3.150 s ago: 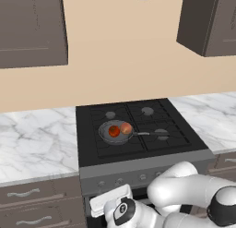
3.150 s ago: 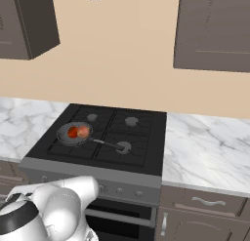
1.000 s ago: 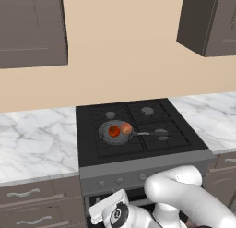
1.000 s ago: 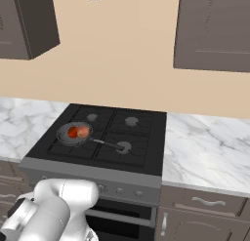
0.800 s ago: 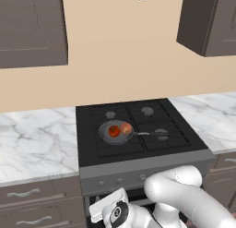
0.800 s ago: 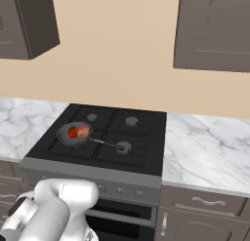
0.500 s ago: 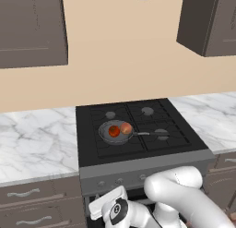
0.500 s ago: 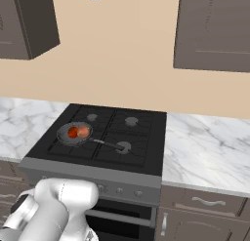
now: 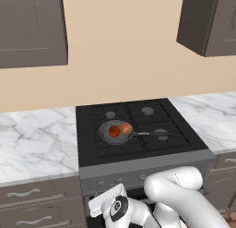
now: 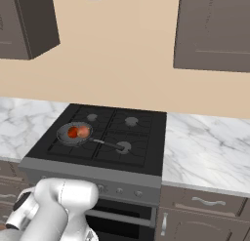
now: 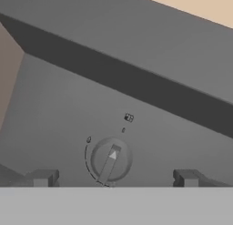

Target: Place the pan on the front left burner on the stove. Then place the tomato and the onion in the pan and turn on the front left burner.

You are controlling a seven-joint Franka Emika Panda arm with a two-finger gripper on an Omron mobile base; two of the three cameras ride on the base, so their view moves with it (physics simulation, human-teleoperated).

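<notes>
In the left base view, one pan [image 9: 115, 131] sat on the front left burner of the stove [image 9: 138, 153], with one tomato [image 9: 113, 131] and one onion [image 9: 126, 128] inside.

The right base view showed the pan's long handle [image 10: 108, 144] pointing right.

In the hand view, one round knob [image 11: 109, 160] sat between the wide-open claw [image 11: 113, 178] tips, which held nothing.

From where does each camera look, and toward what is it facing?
Left base view: behind the arm, left; faces the stove and pan; white arm at lower right.
Right base view: behind, right; same stove and pan; arm at lower left.
Hand view: on the hand; faces a knob between the open claw tips.
</notes>
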